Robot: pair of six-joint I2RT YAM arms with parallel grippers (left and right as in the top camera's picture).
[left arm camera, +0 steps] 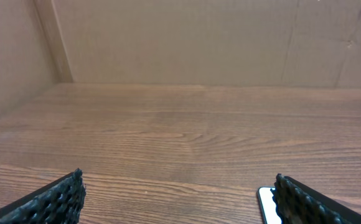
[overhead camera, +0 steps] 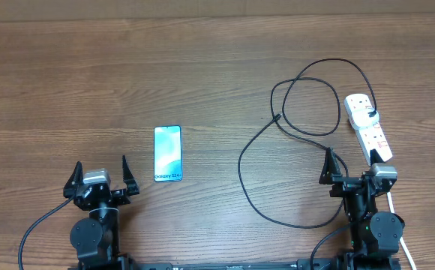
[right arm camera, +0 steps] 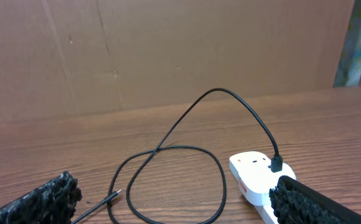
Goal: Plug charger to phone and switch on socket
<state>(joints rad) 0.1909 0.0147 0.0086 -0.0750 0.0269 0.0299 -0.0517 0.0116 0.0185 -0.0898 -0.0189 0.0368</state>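
The phone (overhead camera: 167, 154) lies flat at centre-left with its blue-teal screen lit; one corner shows in the left wrist view (left arm camera: 266, 203). The black charger cable (overhead camera: 241, 161) lies in loops at the right, with its plug tip (overhead camera: 277, 117) free on the table, far from the phone. Its other end goes into the white adapter (overhead camera: 367, 115) on the socket strip (overhead camera: 375, 139). My left gripper (overhead camera: 100, 169) is open and empty, just left of the phone. My right gripper (overhead camera: 356, 169) is open and empty, just in front of the strip. The right wrist view shows the cable loop (right arm camera: 187, 149), the tip (right arm camera: 114, 195) and the strip (right arm camera: 252, 177).
The strip's white cord (overhead camera: 399, 225) runs toward the front edge beside my right arm. Brown cardboard walls (left arm camera: 180, 37) stand at the back and left. The wooden table (overhead camera: 202, 67) stretches between the phone and the cable.
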